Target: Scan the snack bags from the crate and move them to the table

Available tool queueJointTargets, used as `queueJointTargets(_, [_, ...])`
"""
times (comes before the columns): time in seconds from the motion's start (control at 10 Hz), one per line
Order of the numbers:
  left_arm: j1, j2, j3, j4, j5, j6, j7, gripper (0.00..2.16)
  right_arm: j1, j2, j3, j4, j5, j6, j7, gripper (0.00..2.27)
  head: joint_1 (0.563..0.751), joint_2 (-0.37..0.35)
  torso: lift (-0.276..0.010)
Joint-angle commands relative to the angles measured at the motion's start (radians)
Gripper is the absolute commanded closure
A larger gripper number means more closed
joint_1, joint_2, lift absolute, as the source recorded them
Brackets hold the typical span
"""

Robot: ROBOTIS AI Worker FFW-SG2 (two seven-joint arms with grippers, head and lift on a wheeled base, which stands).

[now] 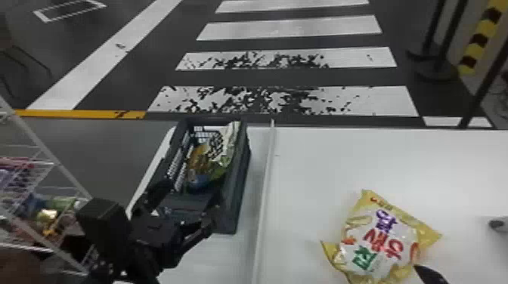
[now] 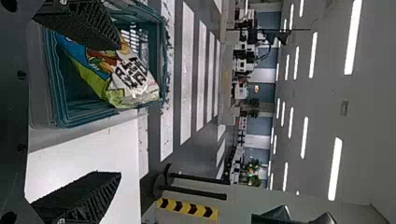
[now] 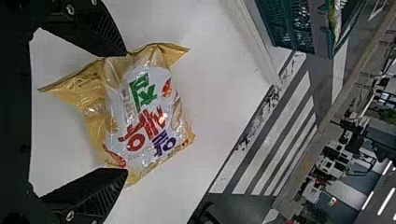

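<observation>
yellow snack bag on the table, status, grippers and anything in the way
Right gripper open, over the yellow snack bag on the table. Left gripper open, by the crate. White ridge between bag and crate.

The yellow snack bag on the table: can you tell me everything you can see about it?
The yellow snack bag looks puffy, crinkly and shiny, like thin plastic. It has pointy corners and a big white patch with purple, red and green writing. It looks closed. It lies slantwise on the white table, printed side up, to the right of the crate. The right gripper has its open fingers near it, but I can't tell whether they touch it.
</observation>
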Motion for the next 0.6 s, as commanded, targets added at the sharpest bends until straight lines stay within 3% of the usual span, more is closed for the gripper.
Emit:
queueJointTargets(0.0, [0.016, 0.004, 0.021, -0.005, 0.017, 0.000, -0.004, 0.03, -0.049, 0.014, 0.030, 0.046, 0.005, 0.013, 0.000, 0.12, 0.695, 0.186, -0.095])
queueJointTargets(0.5, [0.027, 0.002, 0.021, -0.027, 0.016, 0.000, -0.016, 0.03, -0.151, 0.081, 0.106, 0.139, 0.036, 0.056, -0.018, 0.11, 0.695, 0.234, -0.095])
